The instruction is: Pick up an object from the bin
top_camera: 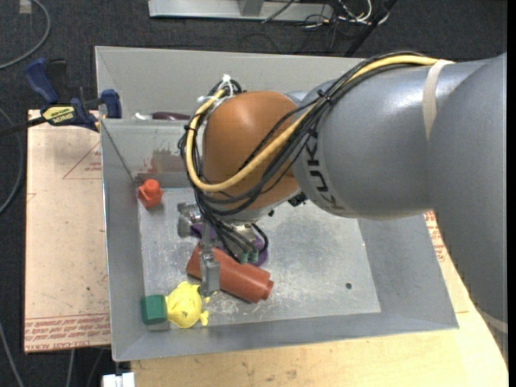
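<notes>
Grey and bulky, the robot arm (403,135) sits highest, reaching in from the right over the bin (282,339). At its wrist is a rounded orange cover (242,147) with yellow and black cables looped around it. Below the cover the gripper (216,258) hangs low over the left half of the bin floor. Whether the claw is released or clenched cannot be told, as the cover and cables hide most of it.

On the floor by the front wall lies a green block (154,310), touching a yellow lumpy toy (185,305) on its right. Just behind them, directly under the gripper, lies a red-brown cylinder (240,280) on its side; the gripper's tip is down against its left end. A small purple piece (256,243) shows just behind the cylinder, partly hidden. Farther back, near the left wall and well apart from the others, sits a small orange-red piece (149,193).
</notes>
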Available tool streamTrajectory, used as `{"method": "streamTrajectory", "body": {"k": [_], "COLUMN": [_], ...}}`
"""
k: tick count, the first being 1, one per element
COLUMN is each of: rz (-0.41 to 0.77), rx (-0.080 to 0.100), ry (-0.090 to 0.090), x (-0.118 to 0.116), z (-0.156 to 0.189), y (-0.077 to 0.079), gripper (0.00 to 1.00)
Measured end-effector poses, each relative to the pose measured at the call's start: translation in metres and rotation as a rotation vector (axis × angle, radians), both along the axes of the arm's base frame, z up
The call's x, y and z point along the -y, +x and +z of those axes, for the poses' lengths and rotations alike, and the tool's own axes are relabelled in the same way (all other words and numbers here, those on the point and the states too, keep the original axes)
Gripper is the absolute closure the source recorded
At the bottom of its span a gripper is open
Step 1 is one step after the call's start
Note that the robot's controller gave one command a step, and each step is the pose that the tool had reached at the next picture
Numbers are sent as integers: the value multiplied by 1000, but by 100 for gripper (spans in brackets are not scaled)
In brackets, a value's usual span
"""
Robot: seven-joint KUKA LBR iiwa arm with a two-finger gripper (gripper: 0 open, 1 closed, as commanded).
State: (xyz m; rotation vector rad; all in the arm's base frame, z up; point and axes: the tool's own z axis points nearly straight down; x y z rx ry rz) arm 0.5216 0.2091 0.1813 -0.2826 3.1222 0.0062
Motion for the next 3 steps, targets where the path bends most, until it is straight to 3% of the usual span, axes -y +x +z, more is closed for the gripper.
{"method": "streamTrajectory", "body": {"k": [1, 2, 3], "rz": [163, 313, 277], "rx": [-3, -4, -1], "ry": [-2, -3, 0], "x": [21, 48, 77], "z": [-62, -96, -112], "y": [6, 0, 53], "gripper": [0, 0, 100]}}
